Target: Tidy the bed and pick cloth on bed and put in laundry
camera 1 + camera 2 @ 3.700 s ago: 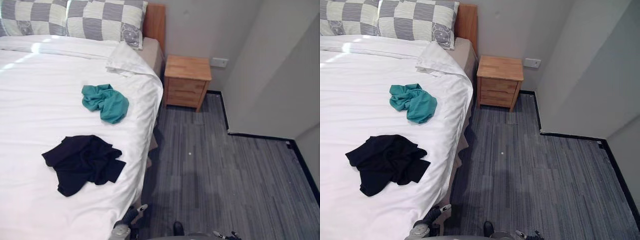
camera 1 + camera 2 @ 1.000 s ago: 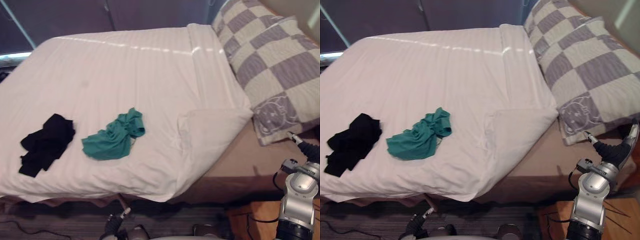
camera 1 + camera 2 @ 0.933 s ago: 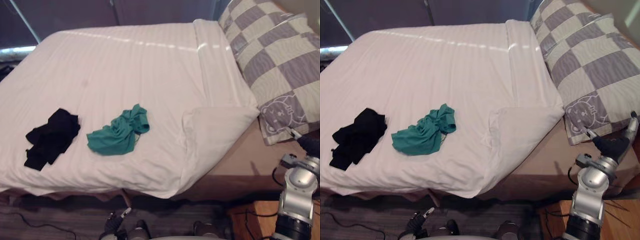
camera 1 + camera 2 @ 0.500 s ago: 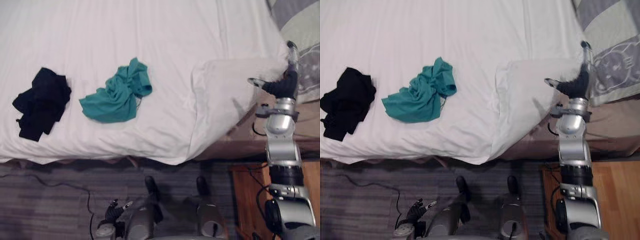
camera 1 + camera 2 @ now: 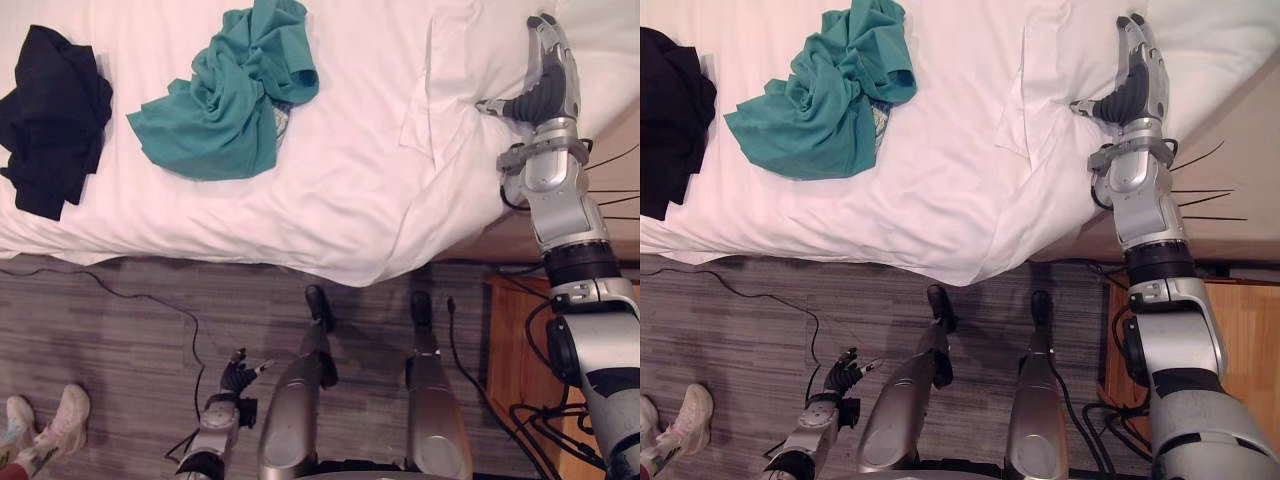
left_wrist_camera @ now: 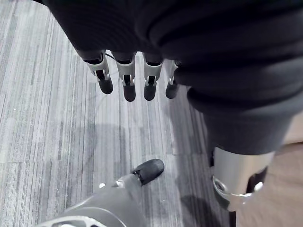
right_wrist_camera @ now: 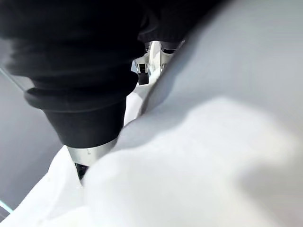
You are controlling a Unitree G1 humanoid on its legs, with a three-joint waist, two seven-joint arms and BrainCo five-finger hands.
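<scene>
Far left: the crumpled black cloth (image 5: 55, 115) lies on the white duvet (image 5: 340, 190), untouched. A person's pale sneakers (image 5: 45, 420) stand on the grey carpet floor (image 5: 120, 320) below it. Next along, the crumpled teal cloth (image 5: 225, 95) is also loose on the duvet, no hand near. Both sit larger in the head views than half a second ago, but that's the camera dipping toward the bed edge, not the cloths moving.

Left hand (image 5: 238, 378) hangs low by the floor. Its wrist view adds the detail: fingers (image 6: 125, 87) relaxed, nothing in them.

Right side: the right hand (image 5: 550, 85) has gone from the rim of the duvet's folded-back corner (image 5: 445, 90) to lying on top of it — fingers straight, thumb out sideways (just starting to close on it). Its wrist view shows white fabric bunched right against the hand.

Read: bed-tidying comes first — taking hold of that corner. Cloth pickup not started.
</scene>
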